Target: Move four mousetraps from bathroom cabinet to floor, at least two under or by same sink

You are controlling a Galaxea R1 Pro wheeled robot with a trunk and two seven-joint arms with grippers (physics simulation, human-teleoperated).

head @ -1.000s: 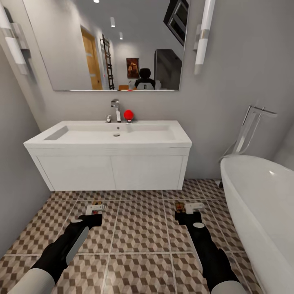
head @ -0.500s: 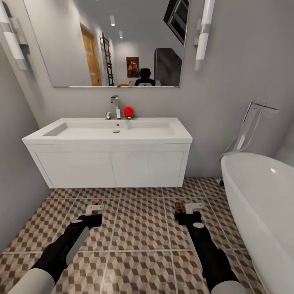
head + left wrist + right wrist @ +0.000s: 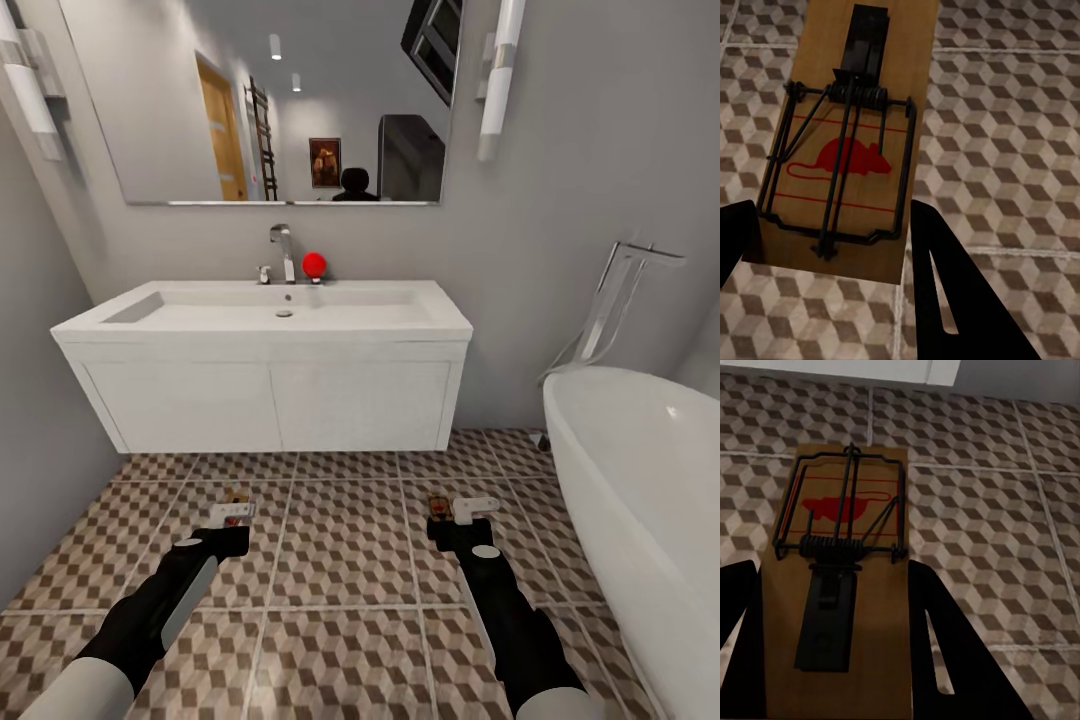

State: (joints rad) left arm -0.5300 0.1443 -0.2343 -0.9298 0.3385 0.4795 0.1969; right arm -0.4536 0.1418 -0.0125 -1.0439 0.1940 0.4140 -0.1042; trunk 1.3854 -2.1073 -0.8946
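Two mousetraps [image 3: 844,142] [image 3: 840,585], each pinched between black fingers [image 3: 945,300] [image 3: 945,652], partly cut off.

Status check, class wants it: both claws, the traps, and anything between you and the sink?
Left claw shut on left mousetrap. Right claw shut on right mousetrap. Sink ahead, nothing between.

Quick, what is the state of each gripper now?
Left gripper: shut on a flat brown wooden mousetrap.
Right gripper: shut on another brown wooden mousetrap.
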